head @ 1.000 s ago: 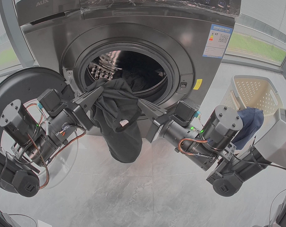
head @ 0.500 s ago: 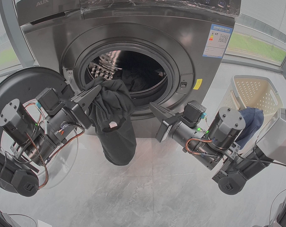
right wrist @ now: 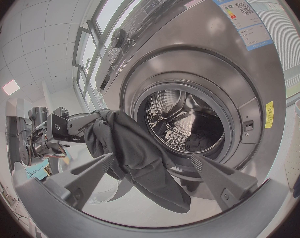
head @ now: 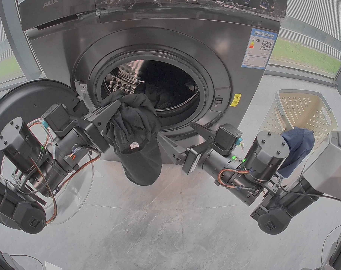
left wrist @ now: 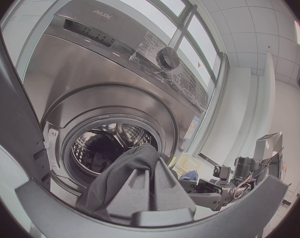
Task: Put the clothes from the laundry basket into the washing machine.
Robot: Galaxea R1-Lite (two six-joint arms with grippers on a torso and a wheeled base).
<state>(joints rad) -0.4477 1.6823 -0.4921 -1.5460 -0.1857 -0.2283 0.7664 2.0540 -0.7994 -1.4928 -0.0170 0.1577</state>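
A black garment (head: 138, 143) hangs in front of the washing machine's open drum (head: 155, 90), just below the opening's left rim. My left gripper (head: 112, 109) is shut on the garment's top edge, and its closed fingers (left wrist: 150, 185) pinch the cloth (left wrist: 123, 169). My right gripper (head: 179, 137) stands open just right of the hanging garment, with one finger close to it. Between its spread fingers the right wrist view has the garment (right wrist: 140, 156). Dark clothing (right wrist: 199, 139) lies inside the drum. The beige laundry basket (head: 309, 109) at the right holds a blue garment (head: 298, 143).
The round washer door (head: 27, 102) stands swung open at the left, behind my left arm. The floor (head: 170, 222) before the machine is bare grey tile. Windows run behind the machine on both sides.
My right gripper let go of the black garment, drew back to the right, then opened wide and came back low beside it. The left gripper kept its hold; the garment swung slightly left.
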